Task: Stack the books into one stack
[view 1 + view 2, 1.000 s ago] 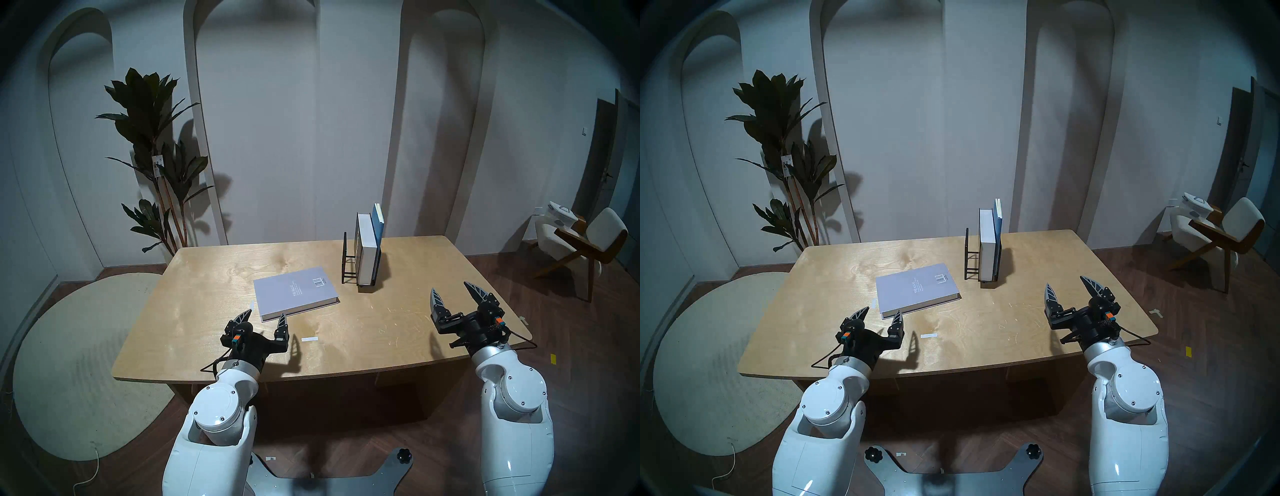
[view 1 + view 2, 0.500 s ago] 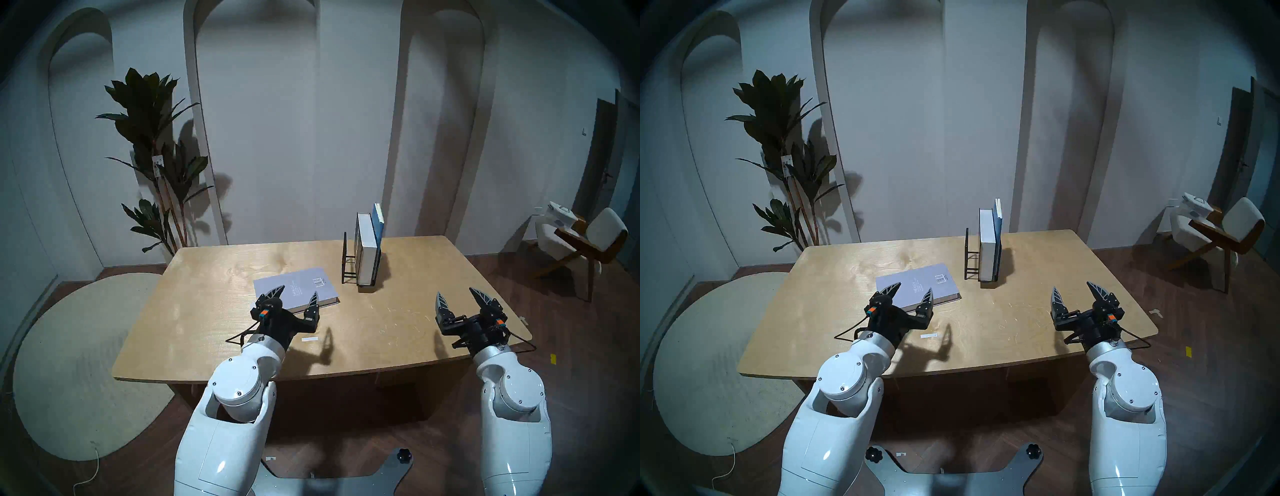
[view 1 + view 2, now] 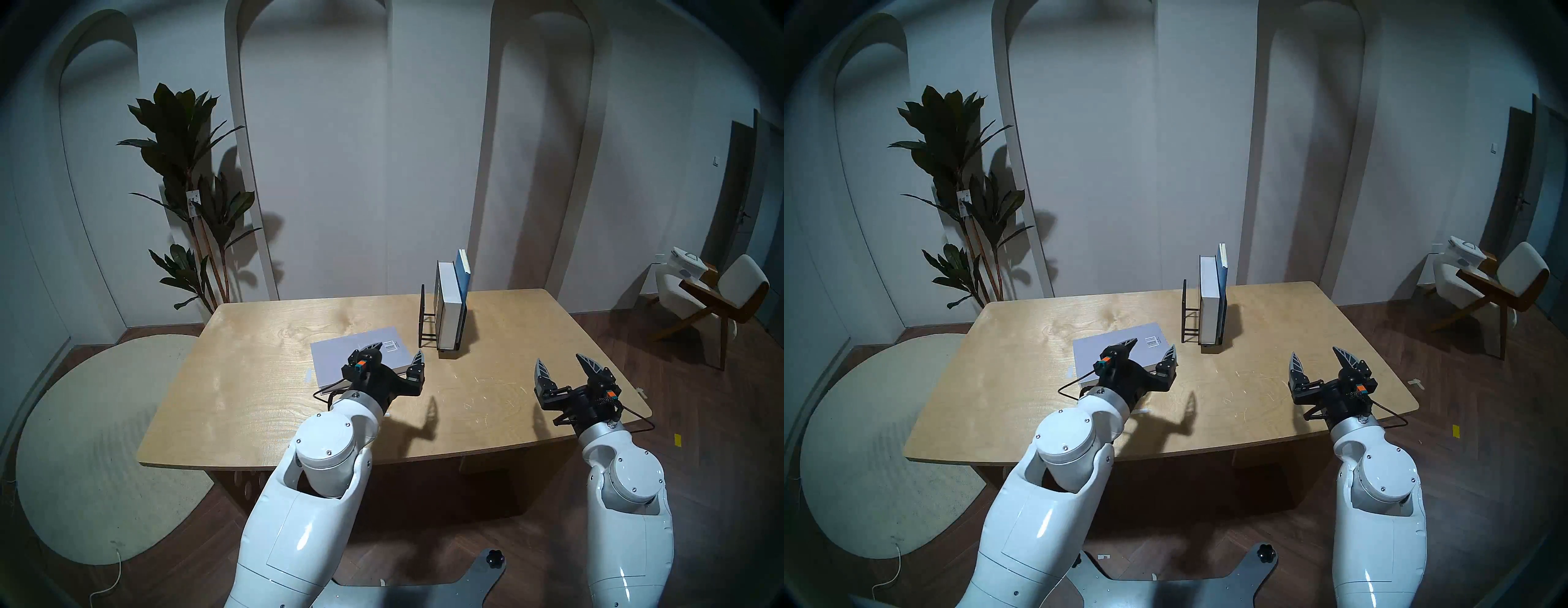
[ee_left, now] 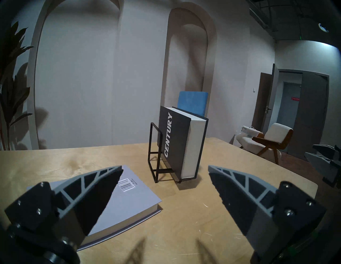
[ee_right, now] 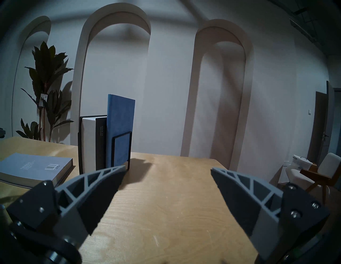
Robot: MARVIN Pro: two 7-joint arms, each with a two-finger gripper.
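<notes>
The thick black "CENTURY" book stands upright in the black wire rack at the centre of the left wrist view, with the blue notebook upright just behind it in the same rack; the grey-lavender book lies flat on the bench left of centre in the head view. The left hand hangs with its fingers spread wide and empty over that flat book's right end, and the right hand, likewise spread and empty, sits at the right of the frame, clear of the rack. The black book looks a heavy, rigid block with smooth covers; I would take it across its thickness near the top, above the wires, and lift straight up, since a low or off-centre grip would likely let it swing or drag the light rack along. The notebook looks lighter and softer-covered.
</notes>
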